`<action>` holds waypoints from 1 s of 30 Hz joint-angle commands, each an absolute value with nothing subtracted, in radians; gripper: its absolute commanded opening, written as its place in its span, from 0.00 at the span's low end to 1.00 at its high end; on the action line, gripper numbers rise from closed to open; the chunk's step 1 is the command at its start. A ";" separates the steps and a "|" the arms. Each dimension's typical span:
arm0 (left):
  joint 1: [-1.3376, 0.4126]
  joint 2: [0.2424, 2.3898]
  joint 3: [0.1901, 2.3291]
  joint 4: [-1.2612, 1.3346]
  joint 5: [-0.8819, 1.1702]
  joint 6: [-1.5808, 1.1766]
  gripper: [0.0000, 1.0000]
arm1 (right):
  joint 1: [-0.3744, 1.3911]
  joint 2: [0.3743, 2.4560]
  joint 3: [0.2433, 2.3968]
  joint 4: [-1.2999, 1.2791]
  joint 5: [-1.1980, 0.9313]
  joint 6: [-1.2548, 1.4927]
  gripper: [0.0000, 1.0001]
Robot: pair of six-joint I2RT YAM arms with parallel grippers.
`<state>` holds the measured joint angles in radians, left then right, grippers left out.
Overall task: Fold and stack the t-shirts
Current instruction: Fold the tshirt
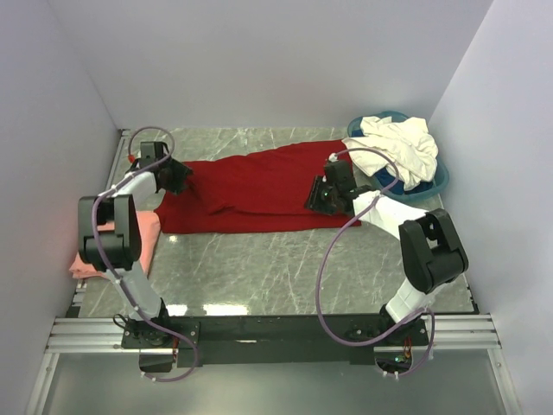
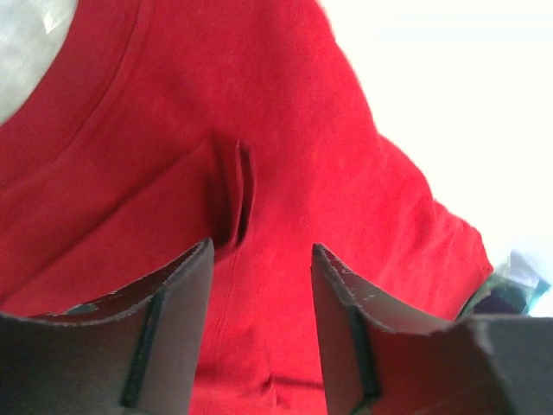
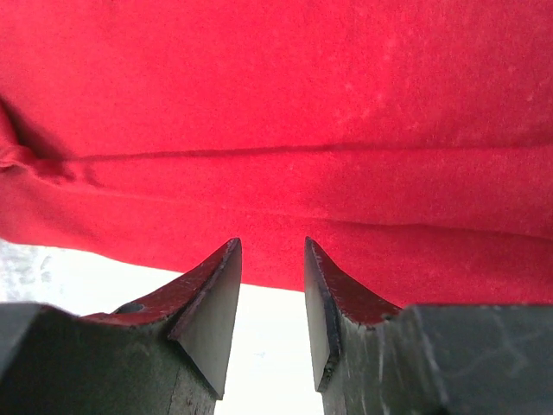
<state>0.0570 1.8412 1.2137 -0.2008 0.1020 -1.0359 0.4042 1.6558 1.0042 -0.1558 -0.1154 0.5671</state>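
Observation:
A deep red t-shirt (image 1: 259, 186) lies spread lengthwise across the middle of the marble table. My left gripper (image 1: 179, 179) hovers over its left end, jaws open. In the left wrist view my left gripper (image 2: 262, 252) has mostly flat red cloth (image 2: 285, 130) behind it, with a small fold near the collar seam. My right gripper (image 1: 318, 201) sits at the shirt's near right edge. In the right wrist view my right gripper (image 3: 270, 248) is open and empty, with the shirt's hem (image 3: 276, 104) just beyond the tips. A salmon-pink t-shirt (image 1: 149, 238) lies at the left edge. Cream-white t-shirts (image 1: 402, 143) are heaped at the back right.
The cream-white shirts rest in a round blue basin (image 1: 439, 179) in the back right corner. White walls close in the table (image 1: 259, 268) on three sides. The left arm's elbow hangs over the pink shirt. Both arm bases stand on the black rail at the near edge.

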 commanded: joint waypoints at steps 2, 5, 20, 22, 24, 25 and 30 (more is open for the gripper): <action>0.012 1.683 1.123 -0.161 0.072 -1.023 0.57 | 0.414 1.674 1.020 -0.178 -0.016 0.560 0.42; -0.052 1.614 1.044 -0.153 0.043 -1.022 0.60 | 0.408 1.680 1.011 -0.184 0.018 0.568 0.41; -0.316 1.545 0.943 -0.167 -0.037 -1.017 0.64 | 0.307 1.661 0.939 -0.134 -0.020 0.598 0.48; -0.330 1.561 0.954 -0.167 -0.044 -1.020 0.65 | 0.295 1.655 0.925 -0.120 -0.031 0.606 0.50; -0.348 1.578 0.965 -0.161 -0.046 -1.023 0.65 | 0.287 1.652 0.919 -0.115 -0.044 0.610 0.52; -0.353 1.600 0.971 -0.163 -0.048 -1.023 0.65 | 0.285 1.654 0.919 -0.115 -0.049 0.611 0.53; -0.373 1.664 1.012 -0.155 -0.051 -1.023 0.65 | 0.270 1.640 0.905 -0.110 -0.057 0.617 0.55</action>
<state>-0.3641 1.6348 0.9680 -0.1822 -0.0284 -1.0336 0.2840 1.6817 0.9211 -0.1471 -0.0509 0.6056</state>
